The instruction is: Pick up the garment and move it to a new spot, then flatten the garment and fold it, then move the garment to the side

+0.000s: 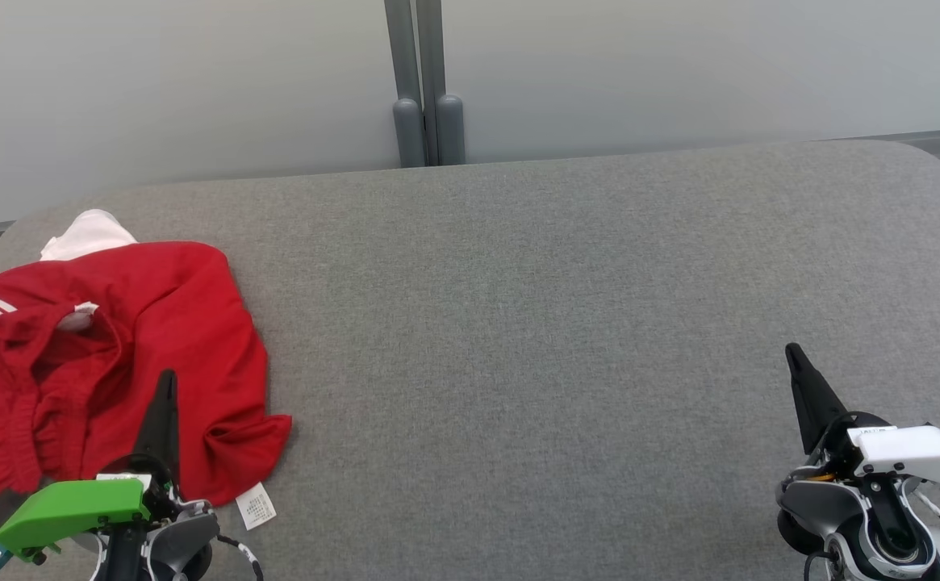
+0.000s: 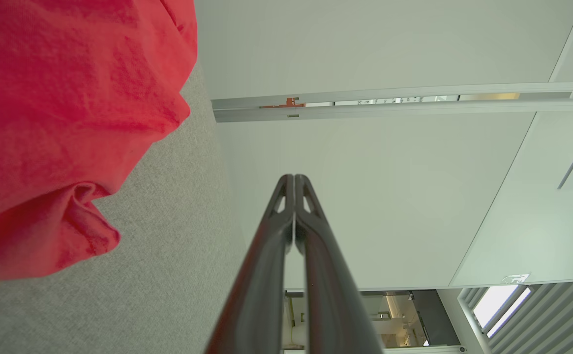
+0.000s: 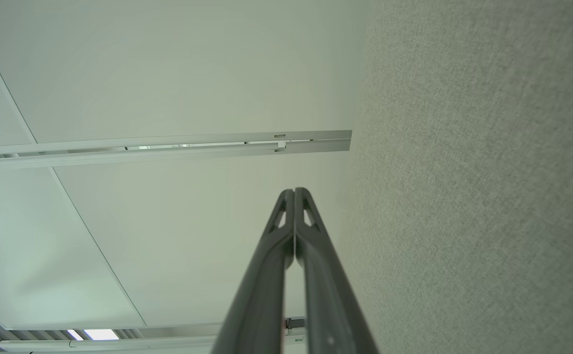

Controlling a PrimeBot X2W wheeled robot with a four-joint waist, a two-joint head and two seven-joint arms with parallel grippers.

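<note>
Pickup apparently unstarted: crumpled red fabric garment lies on grey felt-covered table; left gripper and right gripper pressed together, empty.

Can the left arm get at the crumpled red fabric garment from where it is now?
Probably yes: the left gripper sits right by the crumpled red fabric garment, nothing between them. Its jaws are shut, so open first.

Wide grey surface, garment (crumpled) blocks left
</note>
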